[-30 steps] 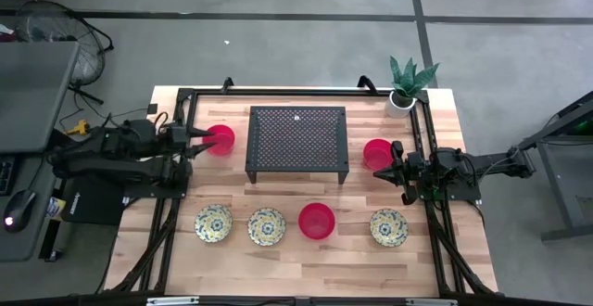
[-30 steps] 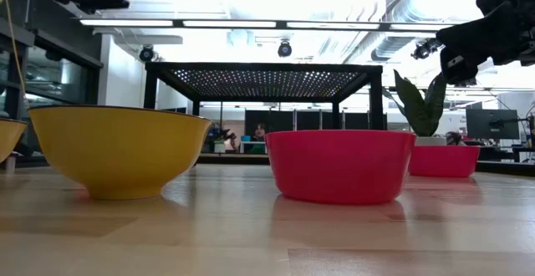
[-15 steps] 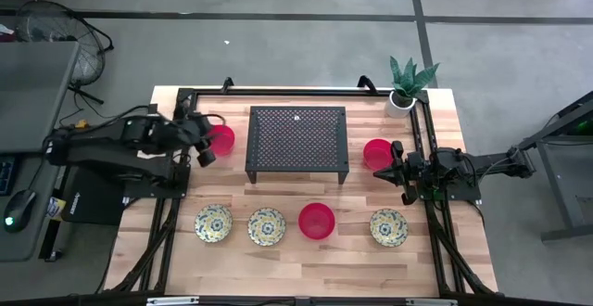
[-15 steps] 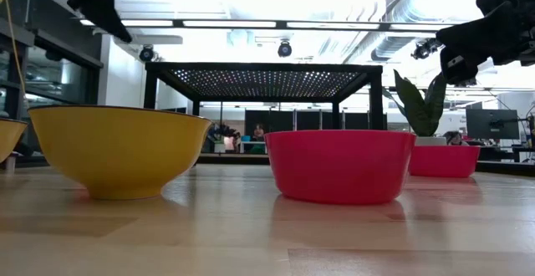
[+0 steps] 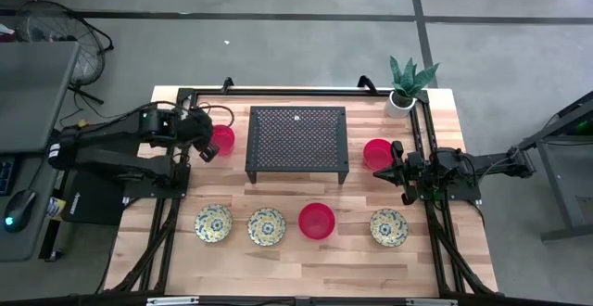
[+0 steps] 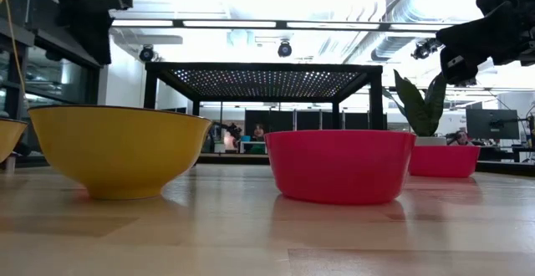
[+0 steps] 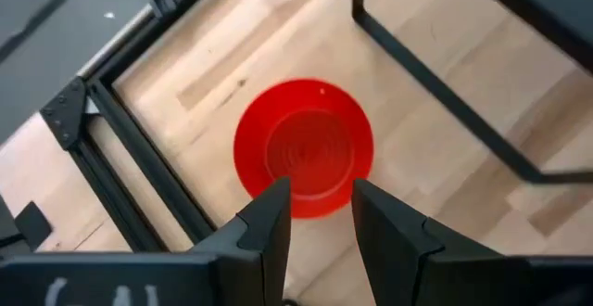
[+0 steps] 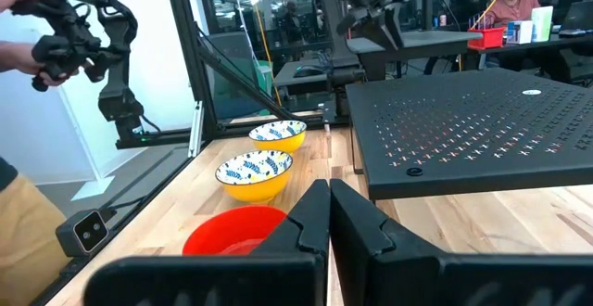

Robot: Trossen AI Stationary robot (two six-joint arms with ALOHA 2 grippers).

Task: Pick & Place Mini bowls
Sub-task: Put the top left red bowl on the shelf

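Red and cream bowls lying spread over the wooden table [image 5: 306, 250], six in all from above: one red bowl [image 5: 220, 139] left of the black perforated stand [image 5: 296, 141], another red bowl [image 5: 377, 153] right of it, and along the near edge a patterned bowl [image 5: 213, 223], a second patterned bowl [image 5: 267, 226], a third red bowl [image 5: 316, 221] and a last patterned bowl [image 5: 388, 227]. From table height, only yellow outsides and red walls showing, patterns hidden; the potted plant [image 6: 422, 109] standing behind the far red bowl there.

Hovering above the left red bowl [image 7: 304, 148], the left gripper [image 5: 206, 141] pointing down, fingers [image 7: 269, 227] parted a moderate way, narrower than the bowl, holding nothing; near rim of the bowl lying between the fingertips in the wrist picture. Touching or not: cannot tell.

Waiting beside the right red bowl, the right gripper [image 5: 397, 167] raised off the table, fingers [image 8: 310, 218] pressed together, empty. Past them, the right wrist picture showing a red bowl [image 8: 233, 232] close by and two patterned bowls [image 8: 255, 174] farther off, plus a person's hand [image 8: 28, 9] holding a control handle in the room beyond.

Compared with a second ago: left arm having swung from lying level beside the left red bowl to standing over it, gripper turned downward; bowls and right arm unmoved.
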